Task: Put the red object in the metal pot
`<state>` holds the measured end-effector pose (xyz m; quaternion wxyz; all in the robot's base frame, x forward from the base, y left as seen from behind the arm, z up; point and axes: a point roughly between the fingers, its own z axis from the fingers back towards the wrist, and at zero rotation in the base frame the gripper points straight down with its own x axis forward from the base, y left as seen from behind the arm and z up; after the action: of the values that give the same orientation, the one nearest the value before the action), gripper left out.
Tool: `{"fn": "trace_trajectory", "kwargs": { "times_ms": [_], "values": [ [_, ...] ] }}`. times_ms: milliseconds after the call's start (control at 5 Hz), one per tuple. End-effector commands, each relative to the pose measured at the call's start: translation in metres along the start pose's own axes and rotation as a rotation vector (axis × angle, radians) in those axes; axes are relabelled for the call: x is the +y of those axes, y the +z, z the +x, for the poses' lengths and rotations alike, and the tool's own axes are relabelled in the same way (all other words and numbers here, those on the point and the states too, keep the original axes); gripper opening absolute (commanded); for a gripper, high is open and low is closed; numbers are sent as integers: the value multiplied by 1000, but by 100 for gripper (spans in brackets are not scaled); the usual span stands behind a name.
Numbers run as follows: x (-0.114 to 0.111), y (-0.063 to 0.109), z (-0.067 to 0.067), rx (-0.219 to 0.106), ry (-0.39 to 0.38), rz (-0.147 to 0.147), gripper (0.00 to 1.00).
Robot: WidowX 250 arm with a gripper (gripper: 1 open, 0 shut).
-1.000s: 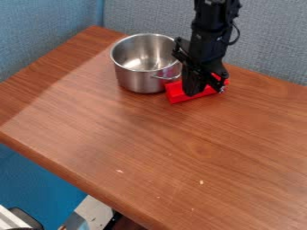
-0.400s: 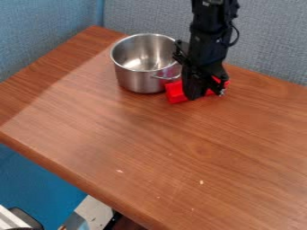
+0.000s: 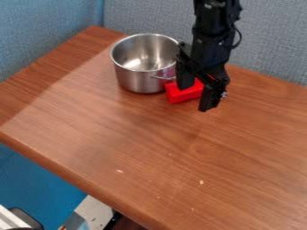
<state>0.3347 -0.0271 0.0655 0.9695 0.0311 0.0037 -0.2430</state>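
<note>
Upper right, the claw point(image 3: 202, 88) stood spread wide over the red object point(image 3: 182, 92), holding nothing; it lay on the counter point(image 3: 108, 135) beside the metal pot point(image 3: 145, 61). Grasping seemed next.

**Change record: jaws parted over the block**

Your gripper point(image 3: 199, 84) was clamped on the red object point(image 3: 182, 92) a second ago; its black fingers point(image 3: 210, 95) now stand spread, one at each end of the block. You will find the block lying flat on the wooden table point(image 3: 108, 117) just beside the metal pot point(image 3: 145, 61), still where it was
</note>
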Motion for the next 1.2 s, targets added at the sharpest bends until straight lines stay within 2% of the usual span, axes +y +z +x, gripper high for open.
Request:
{"fn": "trace_trajectory", "kwargs": {
  "times_ms": [0,200,600,800,1000],
  "values": [
    [9,19,16,-63,-24,41,100],
    [12,12,18,-60,-23,42,100],
    [18,-2,21,-53,-10,69,100],
    [22,-5,23,-52,-5,79,0],
    [24,-6,24,-51,3,82,0]
  ]
}}
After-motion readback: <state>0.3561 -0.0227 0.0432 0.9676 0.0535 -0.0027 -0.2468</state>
